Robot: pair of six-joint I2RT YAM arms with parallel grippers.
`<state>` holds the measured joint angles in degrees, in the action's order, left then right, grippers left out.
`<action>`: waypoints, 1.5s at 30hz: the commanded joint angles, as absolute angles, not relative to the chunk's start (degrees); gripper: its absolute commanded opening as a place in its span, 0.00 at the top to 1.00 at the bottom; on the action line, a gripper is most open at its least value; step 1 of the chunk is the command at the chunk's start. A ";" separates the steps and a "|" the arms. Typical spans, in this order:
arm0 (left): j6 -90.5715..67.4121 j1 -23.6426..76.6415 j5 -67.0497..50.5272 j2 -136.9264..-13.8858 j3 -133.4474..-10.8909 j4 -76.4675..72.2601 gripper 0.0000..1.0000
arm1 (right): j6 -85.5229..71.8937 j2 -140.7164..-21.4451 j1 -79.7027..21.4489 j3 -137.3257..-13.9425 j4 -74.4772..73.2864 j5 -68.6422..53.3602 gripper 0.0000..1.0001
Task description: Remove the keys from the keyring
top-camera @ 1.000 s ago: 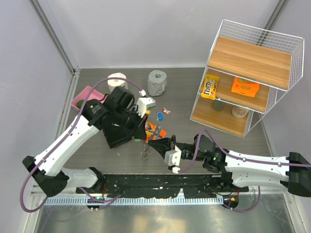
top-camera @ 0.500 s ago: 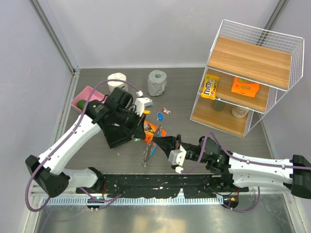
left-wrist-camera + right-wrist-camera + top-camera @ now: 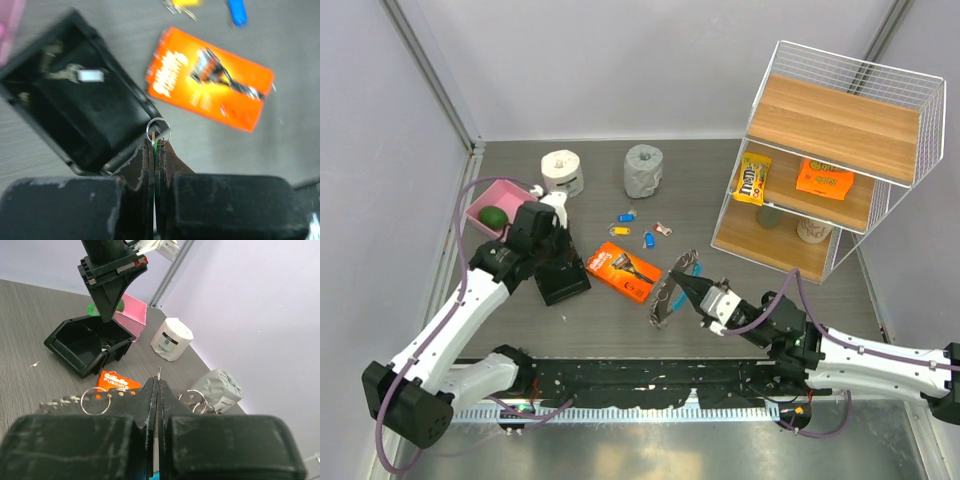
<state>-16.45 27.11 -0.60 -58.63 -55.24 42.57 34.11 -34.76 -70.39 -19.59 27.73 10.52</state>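
The keys point(image 3: 666, 298), a fan of dull-grey metal, hang from my right gripper point(image 3: 688, 289) well above the table, with the light-blue keyring point(image 3: 692, 266) at their far end. In the right wrist view the gripper point(image 3: 158, 380) is shut on the cluster, with split rings point(image 3: 94, 400) and key ends showing on both sides of the jaws. My left gripper point(image 3: 554, 264) hangs over the open black box point(image 3: 564, 281). In the left wrist view it point(image 3: 158, 142) is shut on a thin piece with a small metal ring point(image 3: 159, 131) at its tip. The box point(image 3: 75, 115) holds a few loose keys point(image 3: 64, 75).
An orange razor pack point(image 3: 624, 271) lies between the grippers. Small blue, yellow and pink tagged pieces point(image 3: 646, 232) lie behind it. A white roll point(image 3: 562, 172), a grey roll point(image 3: 643, 169) and a pink tray point(image 3: 492, 208) stand at the back, and a wire shelf point(image 3: 820, 150) at the right.
My left gripper has pulled away to the left, from the key cluster to over the black box. My right gripper has moved right with the keys. The razor pack is now uncovered.
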 commanded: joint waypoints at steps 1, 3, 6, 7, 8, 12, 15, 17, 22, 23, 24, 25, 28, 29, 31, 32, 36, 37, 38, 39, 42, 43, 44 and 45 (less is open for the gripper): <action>-22.06 22.51 15.36 -60.28 -57.47 30.32 1.00 | 31.29 -32.26 -70.49 -21.35 26.03 15.90 0.95; -21.97 20.66 18.88 -62.92 -59.23 30.67 1.00 | 29.98 -33.39 -70.14 -23.28 22.60 21.32 0.95; -21.71 18.55 16.80 -66.17 -61.34 31.55 0.72 | 26.82 -35.68 -68.30 -26.88 14.27 26.80 0.95; -21.88 18.28 15.48 -67.14 -62.13 32.16 0.45 | 26.20 -36.73 -66.64 -28.55 12.32 26.89 0.95; -22.15 18.28 14.60 -67.76 -62.66 32.95 0.31 | 23.93 -37.00 -65.84 -29.17 9.87 26.72 0.95; -22.59 18.28 11.61 -67.15 -61.88 33.22 0.14 | 18.11 -37.00 -59.16 -30.32 5.89 22.69 0.95; -23.03 18.28 10.03 -65.57 -60.65 32.70 0.14 | 14.60 -37.00 -54.51 -30.15 4.05 21.27 0.95; -23.29 18.28 9.58 -64.43 -60.38 33.57 0.14 | 12.23 -37.79 -52.14 -30.50 1.60 21.36 0.95; -23.99 18.28 9.06 -59.78 -59.77 34.72 0.13 | 3.70 -44.36 -44.76 -35.58 -7.81 18.30 0.95; -23.99 18.28 8.44 -58.46 -59.16 34.46 0.12 | 2.04 -45.17 -43.87 -36.29 -10.26 16.37 0.95; -24.08 18.28 7.57 -57.23 -58.28 34.02 0.12 | 1.24 -47.26 -42.12 -37.52 -11.33 15.04 0.95; -24.43 18.28 7.04 -55.65 -57.31 33.14 0.12 | 0.62 -48.50 -41.14 -37.96 -13.08 12.68 0.95; -26.10 18.28 5.37 -51.95 -53.97 29.54 0.09 | 0.09 -54.90 -37.45 -40.25 -14.68 9.67 0.95; -26.54 18.28 5.01 -51.16 -53.53 29.10 0.09 | 0.09 -56.41 -36.57 -40.78 -14.76 8.28 0.95; -26.89 18.28 4.75 -50.28 -53.17 29.00 0.05 | 0.09 -61.51 -34.37 -42.71 -14.59 5.99 0.95; -26.63 18.28 4.66 -50.27 -53.17 29.09 0.03 | 0.09 -65.18 -33.23 -44.28 -14.33 5.54 0.95; -25.84 18.28 4.13 -49.66 -54.14 31.64 0.00 | -2.72 -70.84 -31.29 -48.85 -14.85 4.66 0.41; -25.49 18.28 4.22 -49.22 -54.05 32.08 0.01 | -3.16 -70.23 -31.38 -49.30 -14.94 5.01 0.15; -25.40 18.28 4.48 -48.70 -53.97 32.52 0.00 | -4.38 -69.44 -31.38 -49.22 -14.07 5.18 0.13; -25.23 18.28 4.92 -48.08 -53.96 33.04 0.00 | -4.92 -67.43 -31.38 -49.04 -13.89 5.88 0.09; -25.14 18.28 6.76 -45.97 -55.01 35.76 0.01 | -11.39 -62.42 -31.38 -50.00 -14.32 10.17 0.04; -25.05 18.28 7.46 -45.44 -56.41 37.42 0.00 | -12.90 -59.79 -31.38 -52.36 -15.37 10.46 0.05; -24.96 18.28 8.51 -44.66 -58.51 39.62 0.00 | -14.31 -58.55 -31.38 -53.95 -18.08 9.15 0.04; -24.79 18.28 9.74 -43.87 -59.84 41.38 0.00 | -13.54 -55.58 -31.38 -57.45 -19.58 8.27 0.04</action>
